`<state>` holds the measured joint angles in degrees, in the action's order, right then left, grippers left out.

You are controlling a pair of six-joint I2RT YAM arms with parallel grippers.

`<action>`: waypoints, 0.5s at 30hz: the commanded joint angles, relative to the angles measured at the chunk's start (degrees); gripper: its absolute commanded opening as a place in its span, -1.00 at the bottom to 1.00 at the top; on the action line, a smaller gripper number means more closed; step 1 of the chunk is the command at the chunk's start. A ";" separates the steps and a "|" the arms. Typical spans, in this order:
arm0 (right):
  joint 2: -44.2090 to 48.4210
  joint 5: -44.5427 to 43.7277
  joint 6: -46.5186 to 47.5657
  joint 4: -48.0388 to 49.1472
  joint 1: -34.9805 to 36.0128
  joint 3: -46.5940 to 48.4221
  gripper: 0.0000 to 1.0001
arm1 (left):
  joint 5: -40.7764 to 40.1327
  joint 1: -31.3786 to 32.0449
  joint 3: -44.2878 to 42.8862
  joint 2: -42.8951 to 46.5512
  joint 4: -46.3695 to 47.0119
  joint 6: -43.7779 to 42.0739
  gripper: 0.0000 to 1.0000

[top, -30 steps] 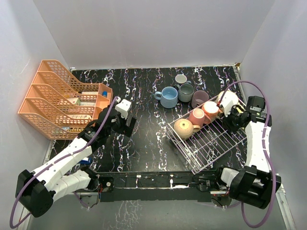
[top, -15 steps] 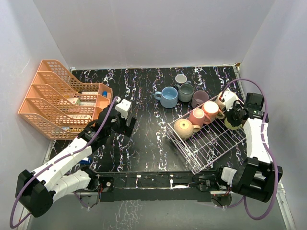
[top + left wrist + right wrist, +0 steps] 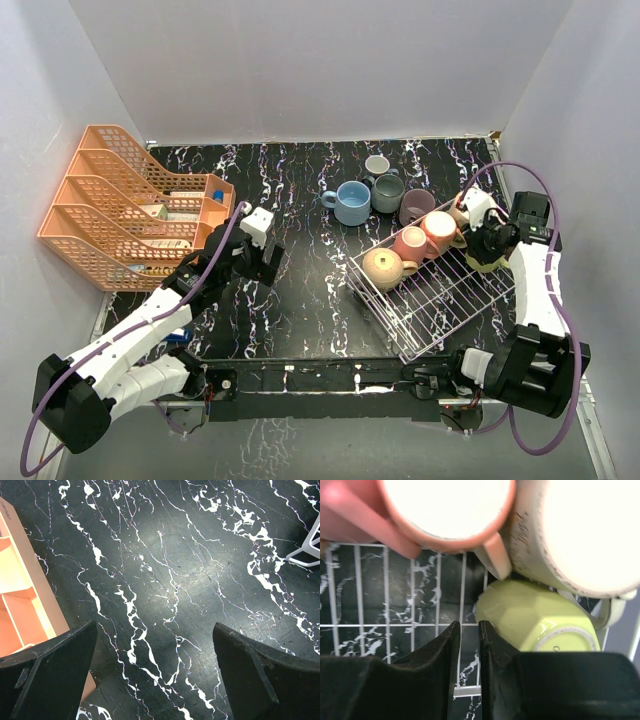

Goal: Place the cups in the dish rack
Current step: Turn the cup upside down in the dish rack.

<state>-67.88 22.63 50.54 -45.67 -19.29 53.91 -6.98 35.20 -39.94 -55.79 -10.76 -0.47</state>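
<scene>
At the far-right corner of the rack [image 3: 450,292], your right gripper [image 3: 469,628] sits near-closed, empty, beside green mug [image 3: 535,617]; lift clear vertically, left gripper [image 3: 154,628] wide.

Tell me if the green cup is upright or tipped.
Tipped: the green cup lies on its side in the dish rack, base ring showing.

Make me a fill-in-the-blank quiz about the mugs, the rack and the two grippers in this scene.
1. The left gripper hangs over the table with its jaws ____.
2. In the dish rack, the mug beside the right gripper is ____.
3. Standing on the table, the mug left of the grey-teal mug is ____.
4. The tray organizer at the table's left edge is ____.

Missing words: open; green; blue; orange.
</scene>
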 commanded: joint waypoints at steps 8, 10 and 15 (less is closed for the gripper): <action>3.41 33.52 0.16 -10.66 0.19 8.56 -0.49 | -0.79 -0.31 0.88 2.00 0.82 -0.71 0.95; 4.29 40.97 -2.47 -9.61 0.29 8.24 -0.44 | -0.35 -0.31 0.94 2.50 1.15 -0.54 0.95; 6.16 59.34 -12.45 0.15 0.66 3.29 -0.39 | 2.48 -0.31 -0.35 3.12 1.76 6.53 0.95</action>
<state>-63.99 62.72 47.31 -54.22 -19.05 59.27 -6.85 35.20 -39.42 -54.41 -10.24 0.40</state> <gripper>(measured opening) 0.299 0.972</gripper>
